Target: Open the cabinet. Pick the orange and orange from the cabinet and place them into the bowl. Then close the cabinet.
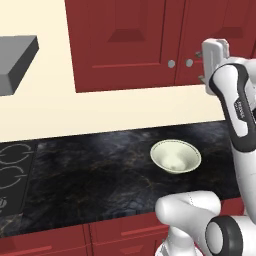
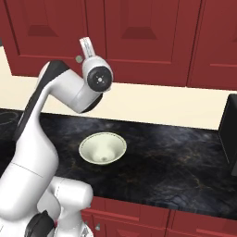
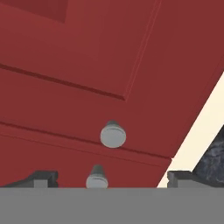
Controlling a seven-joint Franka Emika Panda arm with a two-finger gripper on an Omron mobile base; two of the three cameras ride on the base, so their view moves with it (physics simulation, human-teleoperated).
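Your gripper (image 3: 107, 177) is spread wide with nothing in it, raised to the lower edge of the cabinet (image 1: 125, 40), whose two doors are both shut. In the hand view two grey knobs sit close together where the doors meet: the upper knob (image 3: 113, 134) is clear, and the lower knob (image 3: 97, 176) stands between your fingertips (image 3: 43, 178).

That closeness is your main risk. If you close now, you may catch both knobs, or pinch one off-centre so it slips out as you pull. The hand is rolled against the door, so I cannot tell which knob belongs to which door; settle that first, or you will pull against the wrong hinge.

The oranges, by my judgement, are behind the doors and hidden for now. A door swung wide may strike your raised forearm (image 1: 235, 100), which stands just beside it.

The bowl (image 1: 175, 156) sits on the dark counter (image 1: 90, 175) about midway back, below the cabinet; a low elbow sweep could push it.
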